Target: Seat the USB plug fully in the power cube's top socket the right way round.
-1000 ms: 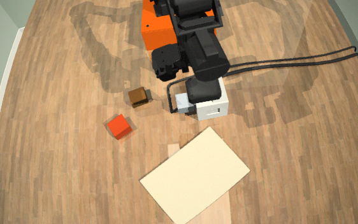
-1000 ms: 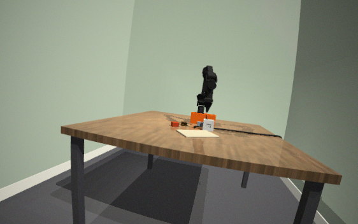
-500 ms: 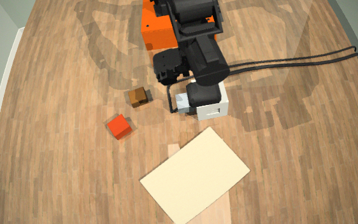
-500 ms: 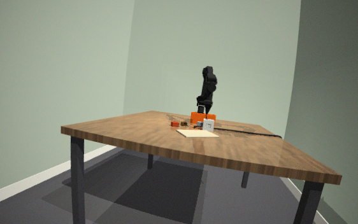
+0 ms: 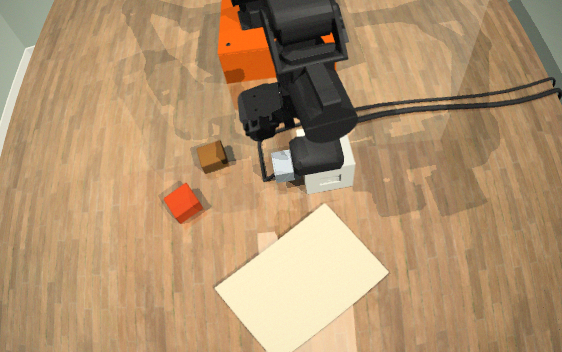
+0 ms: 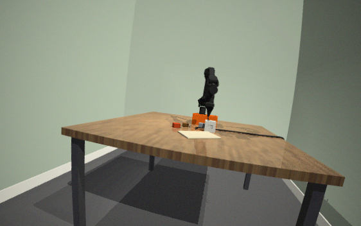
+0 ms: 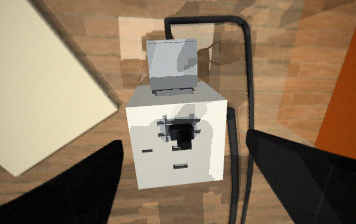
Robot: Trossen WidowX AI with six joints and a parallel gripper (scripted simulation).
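The white power cube (image 5: 329, 182) (image 6: 210, 128) (image 7: 205, 160) stands on the table. In the wrist view its top shows a small dark USB plug (image 7: 183, 136) with grey edges around it, at a socket near the middle of that face. How deep it sits and which way round it is cannot be told. My gripper (image 6: 209, 117) (image 7: 186, 141) is open and empty, above the cube, one finger out to each side of the plug with gaps between. In the top view the arm hides the fingers, the plug and much of the cube's top.
A grey-blue block (image 5: 283, 166) (image 6: 201, 124) (image 7: 172, 62) is at one side of the cube, with a black cable (image 5: 261, 160) (image 7: 249, 90) looping close by. A brown cube (image 5: 212, 157), a red cube (image 5: 183, 202) and a cream board (image 5: 302, 280) (image 7: 45, 90) lie around. The orange block (image 5: 247, 65) is behind.
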